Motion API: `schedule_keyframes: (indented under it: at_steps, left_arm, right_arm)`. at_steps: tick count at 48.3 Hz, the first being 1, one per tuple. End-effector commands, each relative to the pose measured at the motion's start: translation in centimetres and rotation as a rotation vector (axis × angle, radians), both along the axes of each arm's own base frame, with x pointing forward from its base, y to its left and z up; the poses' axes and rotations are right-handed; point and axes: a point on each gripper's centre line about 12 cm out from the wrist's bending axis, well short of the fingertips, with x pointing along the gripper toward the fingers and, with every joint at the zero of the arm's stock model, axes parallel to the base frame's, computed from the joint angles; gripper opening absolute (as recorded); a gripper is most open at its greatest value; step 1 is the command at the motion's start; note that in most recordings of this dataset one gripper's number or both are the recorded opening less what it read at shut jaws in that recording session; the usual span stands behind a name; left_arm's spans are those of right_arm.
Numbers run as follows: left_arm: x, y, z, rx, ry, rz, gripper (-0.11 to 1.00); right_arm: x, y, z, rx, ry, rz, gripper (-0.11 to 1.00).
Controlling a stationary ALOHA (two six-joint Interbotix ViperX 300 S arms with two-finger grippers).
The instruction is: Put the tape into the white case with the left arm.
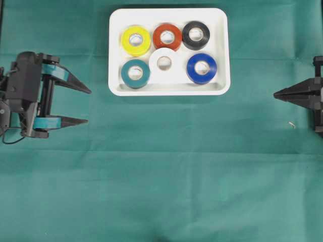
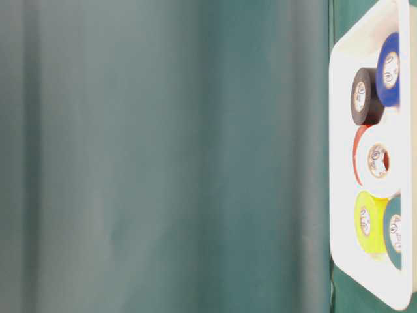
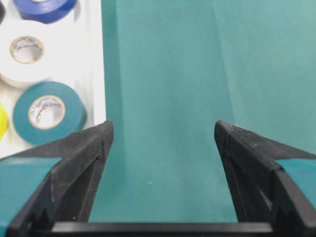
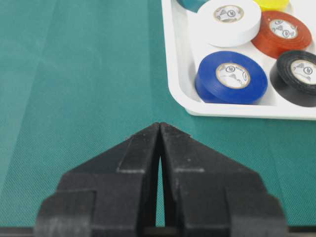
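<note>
So the left arm's gripper [image 1: 87,107], the black one with teal strips on its pointed fingers, sat at the left edge of the green cloth with its claw spread wide and nothing between the tips. It was well apart from the tray, pointing right across bare cloth.

Moving right, the shallow white plastic case [image 1: 169,91] with rounded corners lay at the far middle of the table, and all the tape was in it: a yellow roll [image 1: 136,40], a red-orange roll [image 1: 167,36] and a black roll [image 1: 196,34] along the far row, then a teal roll [image 1: 135,73], a white roll [image 1: 164,62] and a blue roll [image 1: 201,67] along the near row. No loose roll showed anywhere on the green tablecloth [image 1: 161,176], so I'd say the job looked finished, with maybe just parking the arm left.

Far right, the plain black right gripper [image 1: 276,94] had its claw pressed together, empty.

On views: only the overhead one had both arms and all six rolls together. The left wrist camera caught just part of the tray beside one fingertip. The right wrist camera showed the closed tips clearly, plus the printed labels inside the cores. The table-level view showed no arm at all, mostly cloth with the tray at the right edge.
</note>
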Motion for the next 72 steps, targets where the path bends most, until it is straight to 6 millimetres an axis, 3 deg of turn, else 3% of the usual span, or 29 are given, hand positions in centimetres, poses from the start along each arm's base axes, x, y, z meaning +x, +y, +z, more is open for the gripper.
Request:
schedule_keyframes:
  at_steps: [1, 43, 72]
  left_arm:
    - [-0.3, 0.3, 0.7, -0.009, -0.040, 0.015, 0.82]
    - [-6.6, 1.1, 1.6, -0.013, -0.247, 0.053, 0.82]
    - [-9.0, 1.3, 0.5, -0.012, -0.319, 0.065, 0.82]
  right_arm:
    - [0.2, -0.1, 0.3, 0.001, -0.008, -0.003, -0.09]
    - [0.2, -0.3, 0.3, 0.000, -0.008, -0.016, -0.09]
    - [0.2, -0.3, 0.3, 0.001, -0.009, -0.022, -0.09]
